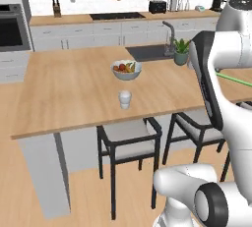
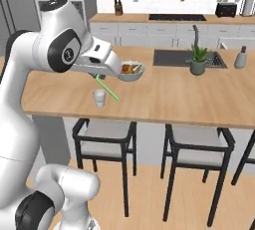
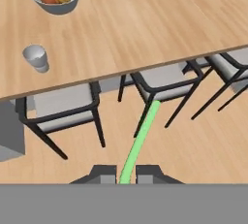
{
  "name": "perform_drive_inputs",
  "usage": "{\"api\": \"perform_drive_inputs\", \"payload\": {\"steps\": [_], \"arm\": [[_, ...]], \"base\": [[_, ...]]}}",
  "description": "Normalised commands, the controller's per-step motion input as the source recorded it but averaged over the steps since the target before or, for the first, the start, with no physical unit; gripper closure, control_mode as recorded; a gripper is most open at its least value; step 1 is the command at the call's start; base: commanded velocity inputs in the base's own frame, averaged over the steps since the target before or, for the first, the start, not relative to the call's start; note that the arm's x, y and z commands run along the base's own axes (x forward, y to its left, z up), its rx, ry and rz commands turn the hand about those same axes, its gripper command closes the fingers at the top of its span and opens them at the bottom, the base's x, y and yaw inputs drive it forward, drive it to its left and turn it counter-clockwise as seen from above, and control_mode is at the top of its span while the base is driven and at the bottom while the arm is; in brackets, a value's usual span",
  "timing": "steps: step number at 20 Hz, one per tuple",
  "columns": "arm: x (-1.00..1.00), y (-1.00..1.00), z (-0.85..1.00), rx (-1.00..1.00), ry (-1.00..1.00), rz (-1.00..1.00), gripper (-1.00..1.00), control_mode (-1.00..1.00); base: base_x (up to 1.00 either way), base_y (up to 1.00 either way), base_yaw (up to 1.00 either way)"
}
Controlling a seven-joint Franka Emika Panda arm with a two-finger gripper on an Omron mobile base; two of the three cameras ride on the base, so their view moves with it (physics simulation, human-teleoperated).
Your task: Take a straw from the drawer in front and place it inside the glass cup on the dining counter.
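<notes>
light wood worktop (image 1: 69, 88) carries the glass cup (image 1: 125, 99) near the fruit bowl (image 1: 126, 70); my hand (image 3: 126, 175) pinches the green straw (image 3: 140, 140) above the stools (image 3: 63, 109), short of the cup.

White arm (image 2: 30, 74) bent forward, jaws closed tight (pinching something thin).

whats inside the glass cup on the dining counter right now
The glass cup looks empty: its open mouth shows nothing in it. The green straw is not in it; it is pinched in the claw, out over the floor and chairs. The cup's bottom is too small to make out.
</notes>
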Motion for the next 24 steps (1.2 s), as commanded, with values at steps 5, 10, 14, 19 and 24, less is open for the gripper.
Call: {"api": "perform_drive_inputs", "payload": {"steps": [5, 10, 14, 19, 24], "arm": [[0.0, 0.0, 0.0, 0.0, 0.0, 0.0, 1.0, 1.0], [0.0, 0.0, 0.0, 0.0, 0.0, 0.0, 1.0, 1.0], [0.0, 0.0, 0.0, 0.0, 0.0, 0.0, 1.0, 1.0], [0.0, 0.0, 0.0, 0.0, 0.0, 0.0, 1.0, 1.0], [0.27, -0.03, 0.0, 0.07, 0.0, 0.03, 1.0, -1.0]], "base": [[0.26, 1.0, -0.19], [0.78, 0.37, 0.06], [0.88, 0.0, 0.26], [0.73, -0.01, 0.2], [0.47, -0.04, 0.07]]}}
